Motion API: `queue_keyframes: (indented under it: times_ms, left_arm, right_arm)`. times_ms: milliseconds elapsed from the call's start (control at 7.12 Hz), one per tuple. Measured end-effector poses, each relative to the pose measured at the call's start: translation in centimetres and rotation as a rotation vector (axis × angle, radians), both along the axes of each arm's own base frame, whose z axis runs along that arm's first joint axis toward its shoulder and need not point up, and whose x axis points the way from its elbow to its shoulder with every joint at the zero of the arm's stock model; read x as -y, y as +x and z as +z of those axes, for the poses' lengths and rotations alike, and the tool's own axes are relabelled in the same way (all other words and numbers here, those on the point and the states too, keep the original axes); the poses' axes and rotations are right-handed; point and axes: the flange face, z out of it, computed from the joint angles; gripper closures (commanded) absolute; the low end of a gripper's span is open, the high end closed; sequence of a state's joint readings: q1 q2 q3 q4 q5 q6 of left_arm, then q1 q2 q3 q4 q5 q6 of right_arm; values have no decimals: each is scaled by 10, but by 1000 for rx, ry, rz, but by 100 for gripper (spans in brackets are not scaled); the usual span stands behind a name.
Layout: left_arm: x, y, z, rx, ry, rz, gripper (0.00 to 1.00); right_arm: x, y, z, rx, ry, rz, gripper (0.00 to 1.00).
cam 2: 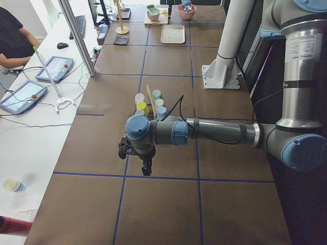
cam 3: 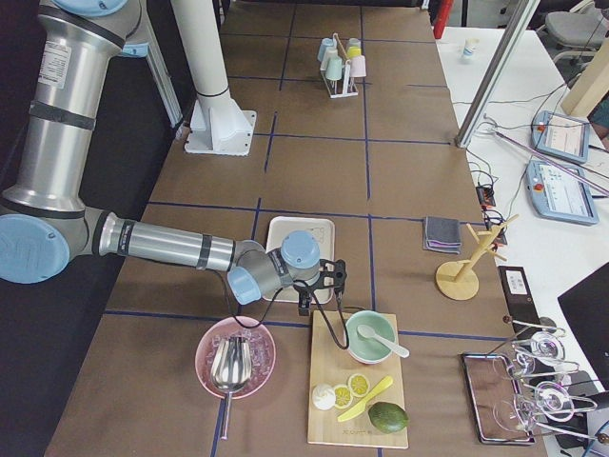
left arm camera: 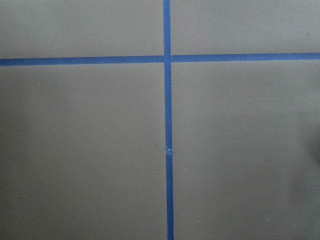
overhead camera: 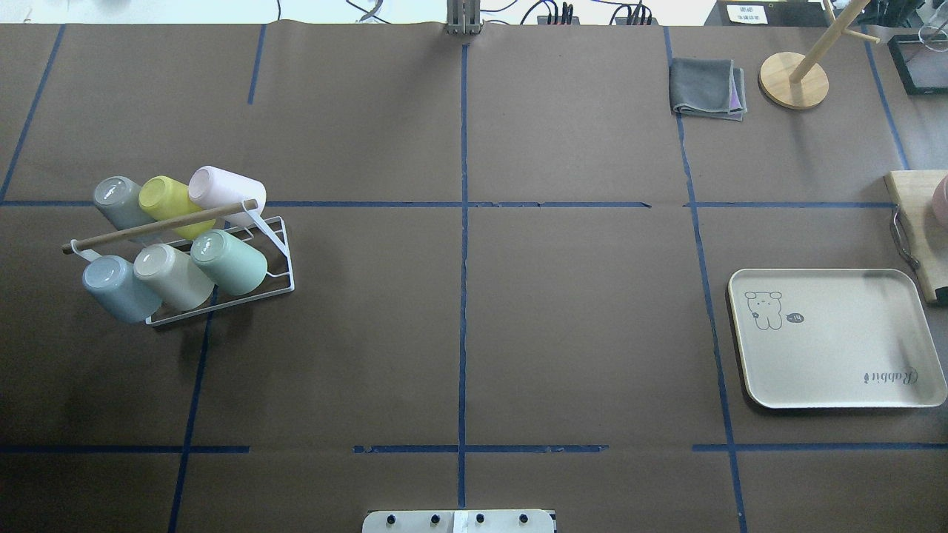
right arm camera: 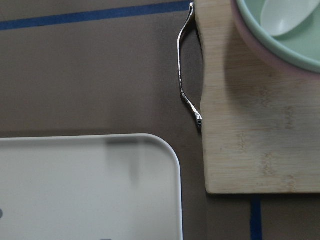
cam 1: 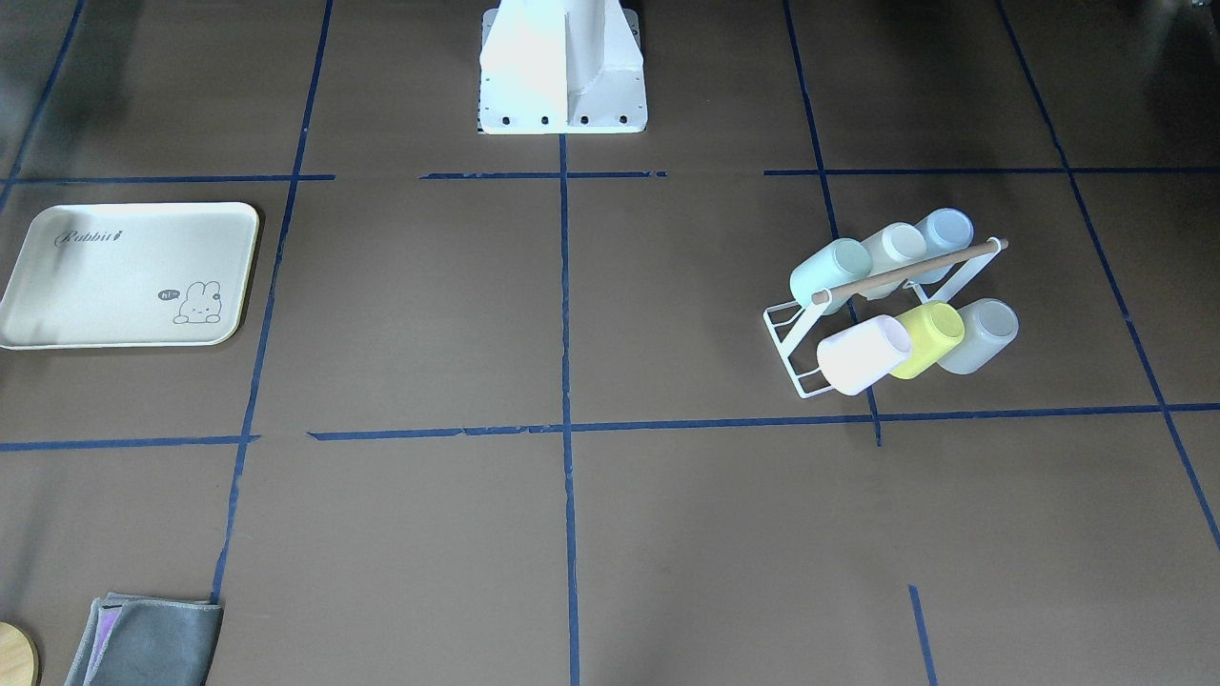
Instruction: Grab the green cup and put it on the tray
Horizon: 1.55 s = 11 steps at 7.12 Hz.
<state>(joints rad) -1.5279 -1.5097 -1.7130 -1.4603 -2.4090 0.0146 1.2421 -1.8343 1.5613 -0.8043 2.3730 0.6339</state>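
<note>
The green cup (overhead camera: 229,263) lies tilted on a white wire rack (overhead camera: 275,283) at the table's left, the cup nearest the table's middle in the row closer to the robot; it also shows across the table (cam 1: 829,272). The cream tray (overhead camera: 837,355) with the rabbit drawing lies bare at the far right (cam 1: 129,276). My left gripper (cam 2: 146,168) hangs over bare table, on the near side of the rack and apart from it; it is open. My right gripper (cam 3: 304,303) hovers by the tray's edge (right arm camera: 150,165); it is open too, though whether it is starting to close cannot be told.
Other cups, yellow-green (overhead camera: 167,198), pink, grey, cream and pale blue, share the rack. A wooden board (right arm camera: 250,125) with a green bowl lies just beside the tray. A grey cloth (overhead camera: 707,89) and wooden stand (overhead camera: 794,80) sit at the far right. A person sits at the side desk (cam 2: 15,43).
</note>
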Motion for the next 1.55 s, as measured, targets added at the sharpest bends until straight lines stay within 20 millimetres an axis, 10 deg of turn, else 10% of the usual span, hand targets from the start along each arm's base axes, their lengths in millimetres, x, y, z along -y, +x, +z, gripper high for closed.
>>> queue_keyframes:
  times_ms: [562, 1545]
  left_arm:
    - [0, 1, -6, -13, 7, -2, 0]
    - [0, 0, -6, -14, 7, -3, 0]
  right_arm:
    - [-22, -38, 16, 23, -51, -41, 37]
    - [-31, -44, 31, -15, -77, -55, 64]
